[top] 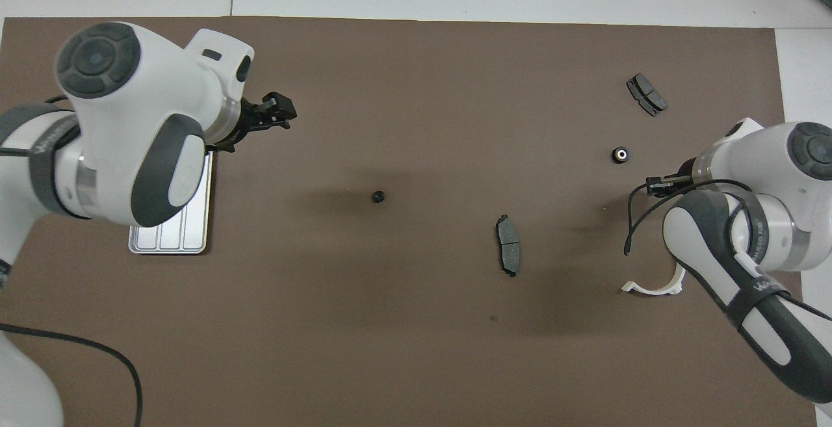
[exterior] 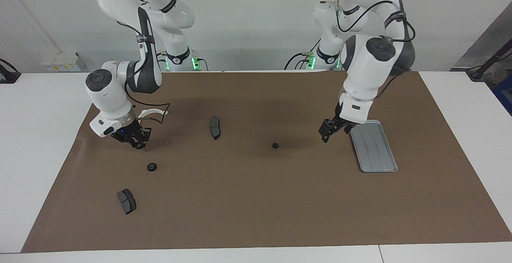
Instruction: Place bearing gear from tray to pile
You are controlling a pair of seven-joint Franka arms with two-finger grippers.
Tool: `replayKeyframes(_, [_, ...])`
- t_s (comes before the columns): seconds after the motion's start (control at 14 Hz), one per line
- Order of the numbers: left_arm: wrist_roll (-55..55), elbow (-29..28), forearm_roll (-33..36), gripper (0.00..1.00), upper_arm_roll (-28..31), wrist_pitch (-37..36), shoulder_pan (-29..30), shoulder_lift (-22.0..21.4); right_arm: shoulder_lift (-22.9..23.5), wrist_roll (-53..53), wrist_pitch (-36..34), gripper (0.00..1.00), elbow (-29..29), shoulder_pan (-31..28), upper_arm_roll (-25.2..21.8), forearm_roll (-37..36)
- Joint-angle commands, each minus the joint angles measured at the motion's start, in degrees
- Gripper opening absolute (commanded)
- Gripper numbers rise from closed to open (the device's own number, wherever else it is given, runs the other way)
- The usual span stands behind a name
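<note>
White table (exterior: 460,95), brown mat (exterior: 256,207) spread over most of it. Tray (exterior: 376,151): silver, grooved, bare, at the left arm's end of the mat; partly hidden under the left arm in the overhead view. Left gripper (exterior: 325,136): black, hanging over the mat just beside the tray's edge nearer the robots, tips clear of the surface and holding nothing that can be seen; fingers wide open. Small gear (exterior: 275,145): black, alone on the mat mid-table, between the tray and the upright pad. Larger gear (exterior: 151,167): black ring with pale centre, at the right arm's end, well apart from the small one. Right gripper (exterior: 138,141): low over the mat, closer to the robots than the larger gear; whether the claw is apart or together cannot be told, nor whether it holds anything. Brake pads: one (exterior: 215,127) mid-mat, one (exterior: 127,201) farther from the robots than the larger gear. White bracket (exterior: 153,113): curved, just beside the right wrist.
</note>
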Motion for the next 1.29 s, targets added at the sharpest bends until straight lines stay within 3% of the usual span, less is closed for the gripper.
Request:
replayKeyframes(0.0, [10.1, -0.06, 0.41, 1.0, -0.44, -6.75, 5.08, -4.12, 0.0, -2.33, 1.19, 0.32, -0.65, -1.52, 0.91, 1.32])
replayKeyframes(0.14, [16.0, -0.14, 2.33, 1.0, -0.44, -10.27, 8.34, -7.46, 0.0, -2.16, 0.58, 0.69, -0.39, -1.35, 1.0, 1.32])
replayKeyframes(0.36, [17.52, -0.23, 7.44, 1.0, -0.52, -14.05, 8.8, -10.98, -1.32, 0.64, -0.3, 0.97, 0.66, 1.19, 1.18, 1.32])
replayKeyframes(0.71, [17.52, -1.11, 8.41, 1.0, -0.7, -21.27, 8.54, -15.21, -1.06, 15.39, -6.1, 1.0, 7.42, 11.9, 1.18, 1.67])
replayKeyframes(0.86, [17.69, -4.08, 8.32, 1.0, -0.79, -19.35, 8.53, -16.61, -0.27, 22.51, -5.93, 1.0, 9.53, 16.39, 1.18, 1.67])
replayKeyframes(1.07, [17.52, -10.85, 8.24, 1.0, -0.87, -10.49, 8.01, -19.07, 2.19, 29.73, -5.49, 0.99, 14.27, 21.14, 1.18, 1.75])
replayKeyframes(1.21, [17.52, -11.04, 8.32, 1.0, -0.87, -8.45, 8.01, -18.99, 6.92, 34.82, -5.49, 1.0, 20.85, 25.26, 1.18, 3.68])
